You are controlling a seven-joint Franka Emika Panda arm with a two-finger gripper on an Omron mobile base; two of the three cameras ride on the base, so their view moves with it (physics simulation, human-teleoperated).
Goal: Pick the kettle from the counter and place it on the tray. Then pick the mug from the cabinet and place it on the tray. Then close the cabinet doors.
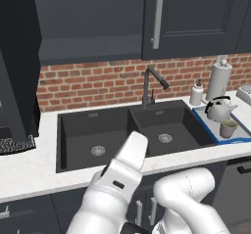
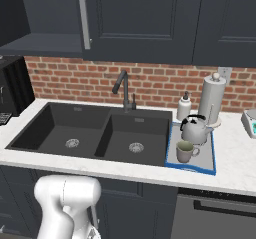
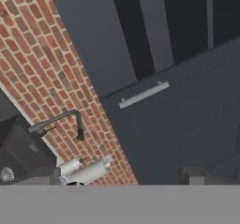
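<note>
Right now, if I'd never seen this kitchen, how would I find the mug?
Look right of the black double sink to the blue-rimmed tray on the white counter. The mug stands at its front, before the silver kettle: small, grey-beige, open-topped, with a loop handle.

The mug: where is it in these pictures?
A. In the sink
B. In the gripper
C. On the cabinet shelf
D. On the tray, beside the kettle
D: the mug stands on the blue-rimmed tray, just in front of the kettle, right of the sink.
</note>
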